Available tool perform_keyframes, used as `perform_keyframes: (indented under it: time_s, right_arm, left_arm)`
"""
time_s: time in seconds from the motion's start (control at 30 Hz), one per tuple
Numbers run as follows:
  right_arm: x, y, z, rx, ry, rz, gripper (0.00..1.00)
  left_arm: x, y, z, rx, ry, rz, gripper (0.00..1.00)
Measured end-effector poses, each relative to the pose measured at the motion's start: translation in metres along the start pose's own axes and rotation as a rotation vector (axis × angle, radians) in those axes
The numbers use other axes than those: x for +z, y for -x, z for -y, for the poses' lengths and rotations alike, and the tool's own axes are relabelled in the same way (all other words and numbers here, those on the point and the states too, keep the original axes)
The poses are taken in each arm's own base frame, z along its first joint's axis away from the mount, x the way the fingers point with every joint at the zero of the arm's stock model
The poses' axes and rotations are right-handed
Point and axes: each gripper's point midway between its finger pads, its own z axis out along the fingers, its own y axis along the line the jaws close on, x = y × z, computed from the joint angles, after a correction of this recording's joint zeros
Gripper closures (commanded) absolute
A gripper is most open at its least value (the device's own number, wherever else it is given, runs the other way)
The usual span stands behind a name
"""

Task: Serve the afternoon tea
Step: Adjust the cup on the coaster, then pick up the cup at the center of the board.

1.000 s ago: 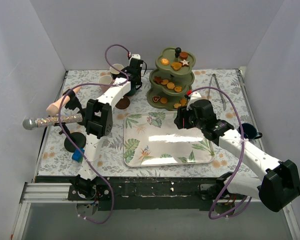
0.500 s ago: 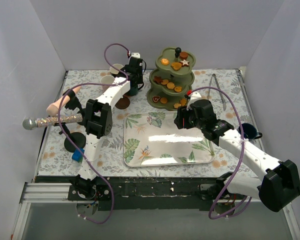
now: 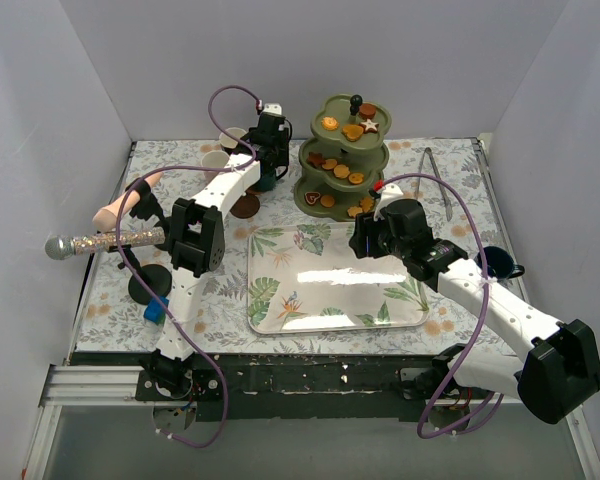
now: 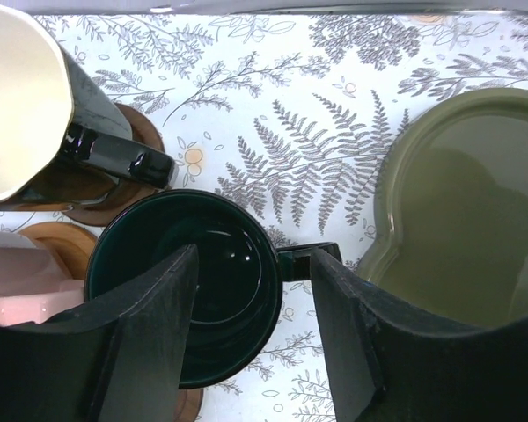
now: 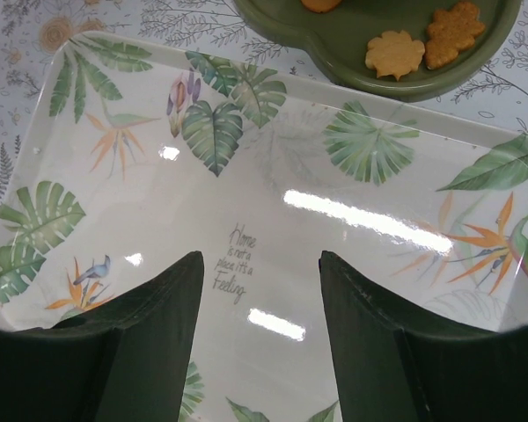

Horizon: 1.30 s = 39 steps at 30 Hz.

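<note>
The left arm reaches to the far left part of the bench (image 3: 105, 300), just beside the three-tier stand (image 3: 345, 160). From its wrist camera, the left gripper (image 4: 255, 259) is partly open above a dark green mug (image 4: 185, 281). One finger hangs over the mug's mouth and the other is outside, past the handle. The rim on the handle side lies in the gap and nothing is clamped. The mug seems to stand on the cloth, with a sliver of an empty brown coaster showing in front of it. A pale-lined mug (image 4: 18, 97) stands just behind it on a coaster.

The right gripper (image 5: 261, 259) hovers over the leaf-printed tray (image 5: 246, 149) with its fingers well apart, holding nothing. Ahead of it is the stand's bottom tier, carrying orange biscuits (image 5: 394, 54). More biscuits lie on the upper tiers. A glittery microphone (image 3: 105, 240) lies at the left edge, and metal tongs (image 3: 438, 185) lie right of the stand.
</note>
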Motion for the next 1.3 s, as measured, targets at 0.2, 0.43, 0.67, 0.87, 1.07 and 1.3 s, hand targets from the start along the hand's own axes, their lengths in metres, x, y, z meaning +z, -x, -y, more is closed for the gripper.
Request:
perform_keyframes:
  time_s: [0.2,0.43,0.67,0.87,1.07,1.3]
  right_arm:
    - [-0.005,0.006,0.011,-0.011,-0.049,0.001,0.35]
    - [-0.026,0.038,0.042,0.034,-0.119,0.083,0.34]
    - [-0.058,0.037,0.138,0.149,-0.373,0.092,0.29]
    - [-0.083,0.016,0.204,0.222,-0.608,0.046,0.32]
    - [-0.088,-0.021,0.235,0.247,-0.743,-0.089,0.34]
    - [-0.103,-0.053,0.246,0.257,-0.84,-0.149,0.36]
  left_arm:
    - [-0.012,0.013,0.008,0.008,-0.063,0.039,0.37]
    - [-0.069,0.066,0.01,0.0,-0.144,0.17,0.19]
    - [-0.143,0.082,-0.016,0.001,-0.178,0.259,0.02]
    - [-0.163,0.033,-0.075,-0.026,-0.123,0.22,0.02]
    - [-0.158,-0.016,-0.117,-0.058,-0.055,0.161,0.02]
    - [-0.162,-0.03,-0.118,-0.055,-0.057,0.154,0.02]
